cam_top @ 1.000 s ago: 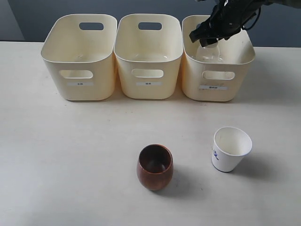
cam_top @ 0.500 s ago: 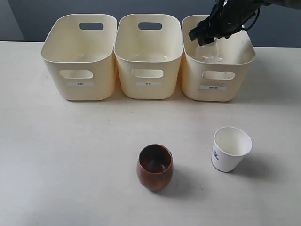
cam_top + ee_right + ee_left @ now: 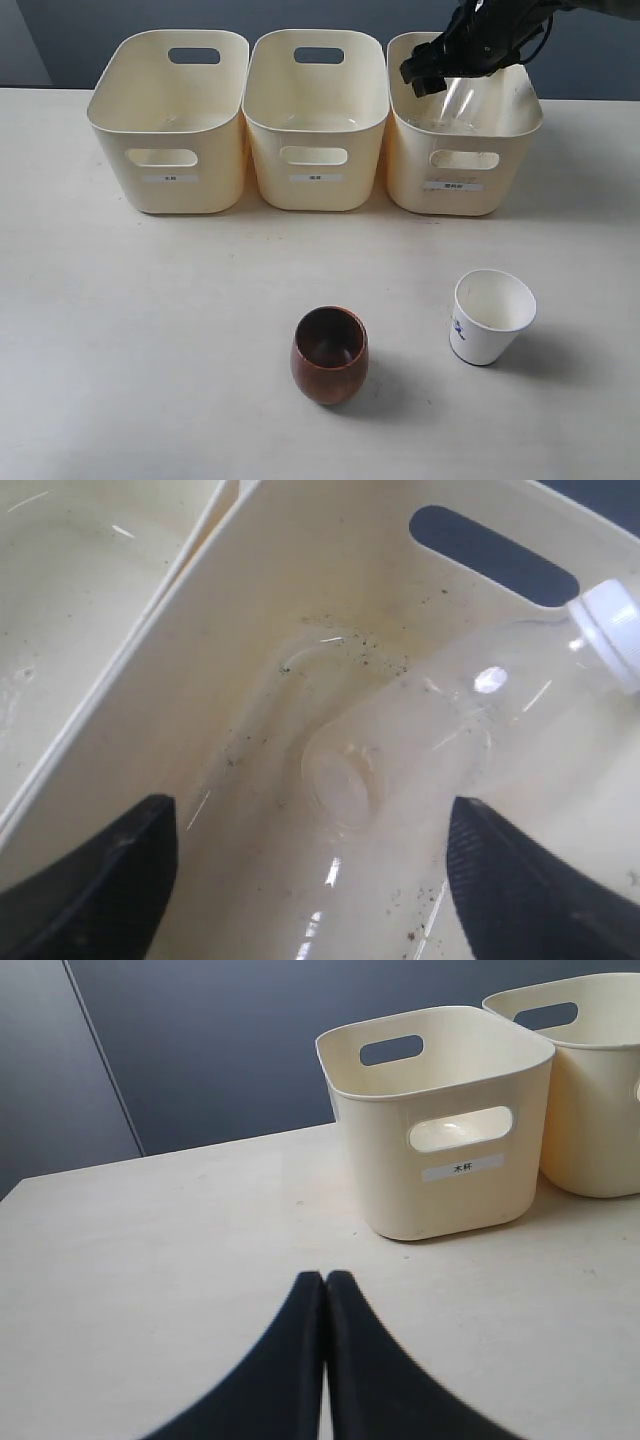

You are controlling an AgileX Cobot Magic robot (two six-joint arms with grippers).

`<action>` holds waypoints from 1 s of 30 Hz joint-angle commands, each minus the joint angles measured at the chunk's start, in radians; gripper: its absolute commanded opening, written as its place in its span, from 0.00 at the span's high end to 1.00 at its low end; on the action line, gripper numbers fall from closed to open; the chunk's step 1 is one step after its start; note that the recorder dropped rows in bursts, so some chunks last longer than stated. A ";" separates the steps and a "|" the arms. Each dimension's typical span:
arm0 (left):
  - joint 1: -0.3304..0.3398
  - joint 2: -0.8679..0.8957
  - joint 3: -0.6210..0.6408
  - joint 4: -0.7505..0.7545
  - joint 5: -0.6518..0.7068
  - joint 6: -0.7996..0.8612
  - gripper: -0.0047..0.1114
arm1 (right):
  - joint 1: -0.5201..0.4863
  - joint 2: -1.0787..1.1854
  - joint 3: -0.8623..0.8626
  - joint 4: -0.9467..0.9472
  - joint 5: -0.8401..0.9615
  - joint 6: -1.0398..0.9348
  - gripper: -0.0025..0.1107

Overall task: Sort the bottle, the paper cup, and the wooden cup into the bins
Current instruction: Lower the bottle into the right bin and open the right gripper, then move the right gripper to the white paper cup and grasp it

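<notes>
The clear bottle (image 3: 467, 104) lies tilted inside the right bin (image 3: 455, 202); the right wrist view shows its body (image 3: 440, 730) and white cap (image 3: 612, 630) against the bin's far wall (image 3: 330, 570). My right gripper (image 3: 428, 76) hovers over that bin, open (image 3: 310, 815), holding nothing. On the near table stand the dark wooden cup (image 3: 329, 355) and, to its right, the white paper cup (image 3: 490, 316), both upright. My left gripper (image 3: 325, 1278) is shut and empty, well above the table in front of the left bin (image 3: 440, 1130). It does not show in the exterior view.
The left bin (image 3: 168, 130) and middle bin (image 3: 315, 120) stand in a row with the right one along the far side of the table. The middle bin's edge (image 3: 600, 1090) also shows beside the left one. A dark wall runs behind the table.
My right gripper has opened wider over the right bin. The bottle has come free of it and settled leaning in the bin. The cups have not moved.
</notes>
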 commanded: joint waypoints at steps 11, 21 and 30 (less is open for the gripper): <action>-0.004 -0.005 0.001 -0.003 0.002 -0.002 0.96 | -0.007 -0.049 -0.002 -0.031 0.026 0.011 0.35; -0.004 -0.005 0.001 -0.003 0.002 -0.002 0.96 | 0.007 -0.411 -0.002 0.008 0.511 0.028 0.35; -0.004 -0.005 0.001 -0.003 0.002 -0.002 0.96 | 0.190 -0.569 0.102 0.108 0.553 0.066 0.35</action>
